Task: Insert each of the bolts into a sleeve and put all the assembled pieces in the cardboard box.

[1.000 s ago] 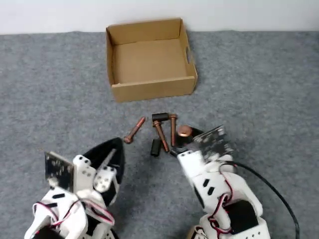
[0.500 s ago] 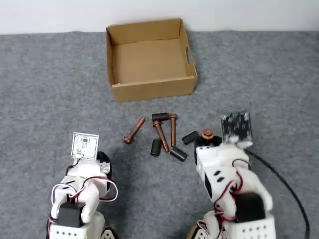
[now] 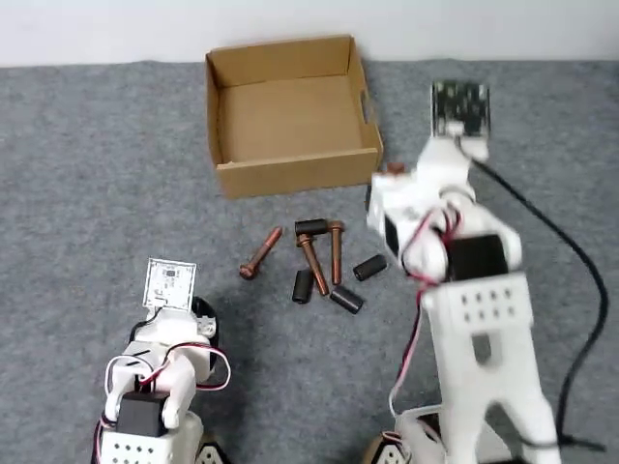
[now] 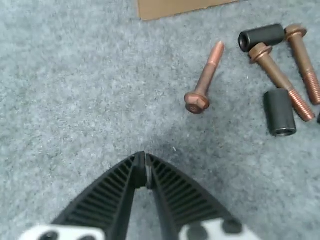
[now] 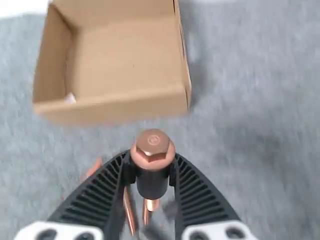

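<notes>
The hard, likely slippery bolt (image 5: 152, 145) is pinched at its sleeve (image 5: 151, 183) by the right claw (image 5: 151, 167), while the left claw (image 4: 145, 169) is pressed together.

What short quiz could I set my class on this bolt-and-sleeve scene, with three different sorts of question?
1. True or false: the cardboard box already holds an assembled piece.
2. What does the right claw grip? A: a bare sleeve. B: a bolt in a sleeve. C: nothing.
3. Fill in: ____ bolts lie loose on the table.

Key: 1 false; 2 B; 3 three.
</notes>
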`<state>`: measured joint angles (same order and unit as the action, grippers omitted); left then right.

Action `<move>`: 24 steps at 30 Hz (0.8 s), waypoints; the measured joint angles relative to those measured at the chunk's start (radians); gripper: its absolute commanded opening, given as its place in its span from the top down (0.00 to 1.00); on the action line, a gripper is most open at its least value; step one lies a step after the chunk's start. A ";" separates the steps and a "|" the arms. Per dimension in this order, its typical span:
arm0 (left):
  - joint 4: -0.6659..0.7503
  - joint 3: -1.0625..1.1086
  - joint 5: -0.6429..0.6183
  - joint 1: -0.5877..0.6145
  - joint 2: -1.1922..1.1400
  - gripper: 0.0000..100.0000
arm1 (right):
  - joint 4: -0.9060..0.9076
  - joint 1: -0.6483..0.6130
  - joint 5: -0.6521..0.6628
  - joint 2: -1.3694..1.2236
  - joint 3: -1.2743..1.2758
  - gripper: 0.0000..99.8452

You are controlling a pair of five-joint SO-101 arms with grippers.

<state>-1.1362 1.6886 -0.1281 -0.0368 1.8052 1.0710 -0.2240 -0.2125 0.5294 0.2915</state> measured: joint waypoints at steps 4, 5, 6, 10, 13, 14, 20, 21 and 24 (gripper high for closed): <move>0.000 0.000 0.000 0.000 0.000 1.00 | -0.106 0.000 0.000 -0.163 -0.112 0.99; 0.000 0.000 0.000 0.000 0.000 1.00 | -0.137 0.000 0.000 -0.206 -0.135 0.99; 0.000 0.000 0.000 0.000 0.000 1.00 | -0.167 0.000 0.000 -0.247 -0.157 0.99; 0.000 0.000 0.000 0.000 0.000 1.00 | -0.311 0.002 0.000 -0.416 -0.238 0.99; 0.000 0.000 0.000 0.000 0.000 0.99 | -0.404 0.002 0.021 -0.537 -0.290 0.99; 0.000 0.000 0.000 0.000 0.000 0.99 | -0.433 -0.002 0.038 -0.575 -0.304 0.99; 0.000 0.000 0.000 0.000 0.000 0.99 | -0.572 -0.035 0.123 -0.792 -0.376 0.99; 0.000 0.000 0.000 0.000 0.000 0.99 | -0.580 -0.038 0.140 -0.830 -0.388 0.99; 0.000 0.000 0.000 0.000 0.000 0.99 | -0.592 -0.040 0.175 -0.939 -0.427 0.99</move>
<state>-1.1362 1.6886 -0.1281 -0.0368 1.8052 0.4787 -0.2639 -0.0376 -0.4097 -0.1350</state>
